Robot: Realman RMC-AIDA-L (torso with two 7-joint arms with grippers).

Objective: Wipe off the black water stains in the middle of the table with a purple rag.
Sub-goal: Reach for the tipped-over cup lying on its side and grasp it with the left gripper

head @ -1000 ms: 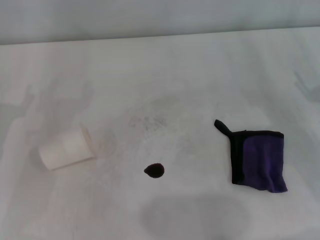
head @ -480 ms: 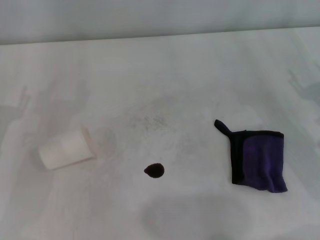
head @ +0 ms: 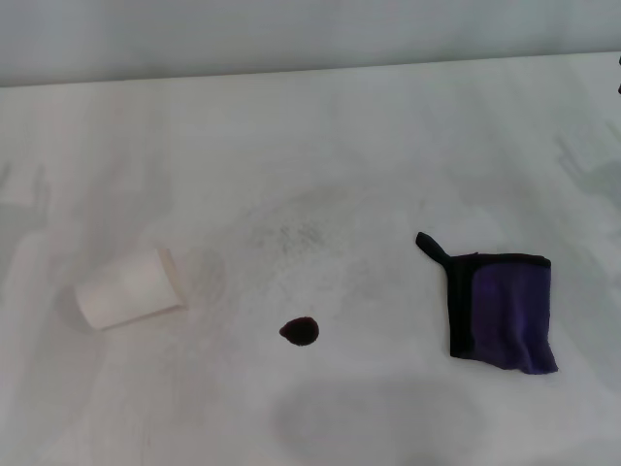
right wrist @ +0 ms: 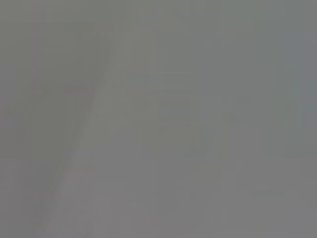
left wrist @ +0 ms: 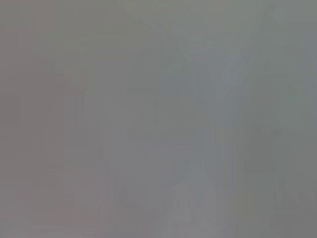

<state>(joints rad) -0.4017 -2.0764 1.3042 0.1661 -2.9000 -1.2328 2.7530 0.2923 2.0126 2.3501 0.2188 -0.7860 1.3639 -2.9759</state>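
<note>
On the white bench [head: 320, 136], a purple, black-edged rag [head: 502, 311] lies untouched, well apart from a small black stain [head: 300, 331]; neither tool shows, grip state unknowable. Next: reach and grasp the rag.

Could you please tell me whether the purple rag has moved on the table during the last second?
No. The purple rag lies flat in the same spot, right of the black water stain, with its loop tab pointing the same way.
</note>
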